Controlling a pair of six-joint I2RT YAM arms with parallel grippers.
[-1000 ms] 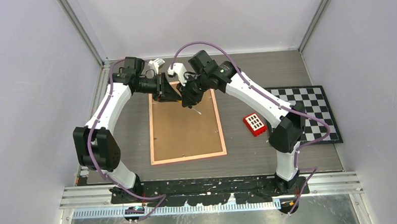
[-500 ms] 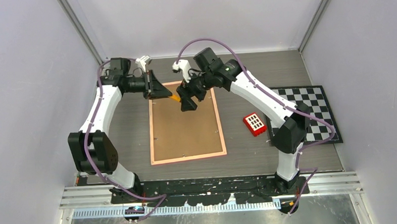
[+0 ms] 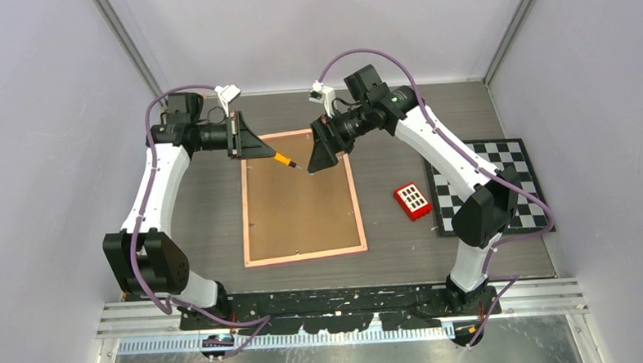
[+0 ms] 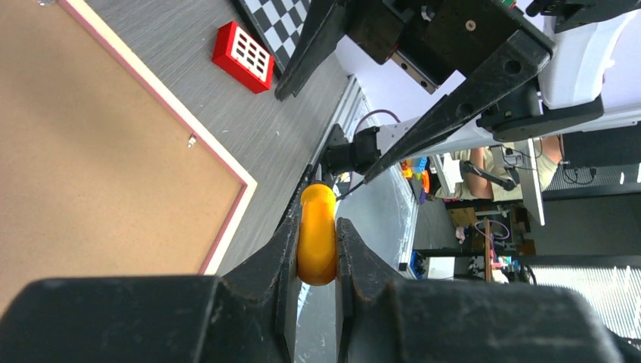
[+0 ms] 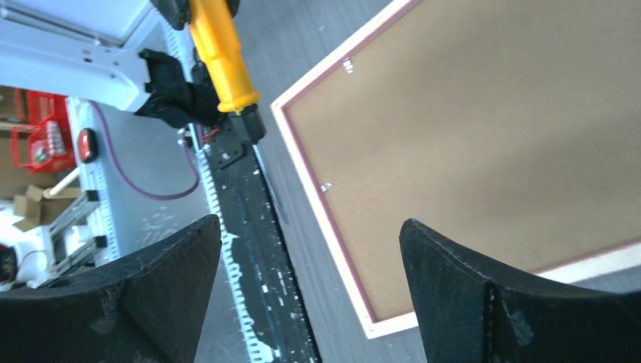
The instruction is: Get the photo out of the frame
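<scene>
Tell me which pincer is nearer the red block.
Right. The right pincer hangs over the frame's far edge, left of and beyond the red block. The left pincer, shut on a screwdriver, is over the frame's far left corner, farther off.

1 frame (image 3: 301, 200), 1 screwdriver (image 3: 283, 159), 1 red block (image 3: 412, 200), 1 checkerboard (image 3: 502, 178); 2 arms: left arm (image 3: 159, 184), right arm (image 3: 448, 147).

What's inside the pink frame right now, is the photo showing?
The frame lies face down on the table, so only its brown back panel and small metal clips show. Whatever is inside, including any photo, is covered by that panel.
</scene>
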